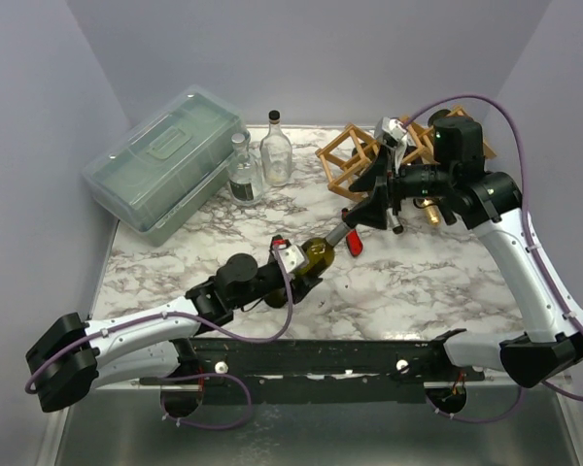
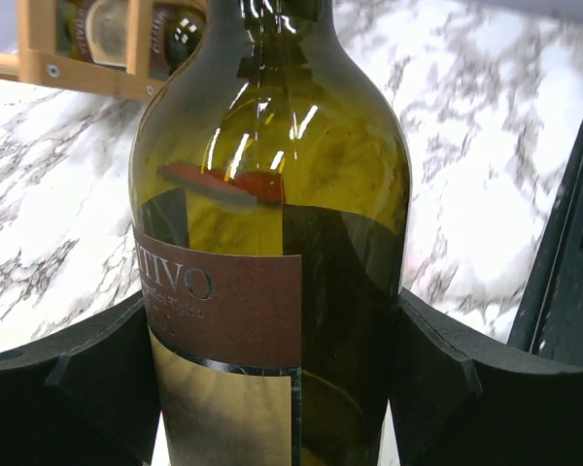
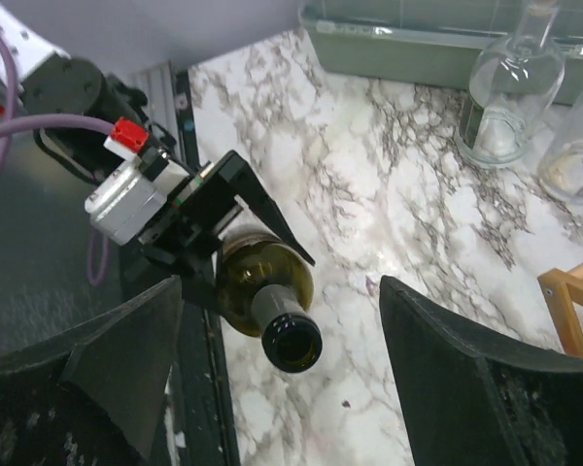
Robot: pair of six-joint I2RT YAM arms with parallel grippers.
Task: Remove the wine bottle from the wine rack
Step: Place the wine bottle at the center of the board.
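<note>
Toward the marble worktop's [image 1: 418, 282] near edge, clamping the olive-green glass wine bottle [image 1: 317, 255] with the left gripper [image 1: 301, 270]. Pointing its neck far-right at the right gripper [image 1: 377, 197], spread wide and empty.

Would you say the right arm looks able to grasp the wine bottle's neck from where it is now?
Probably yes: the right gripper stands open facing the neck of the wine bottle, nothing lies between, and the left gripper holds only the body.
</note>
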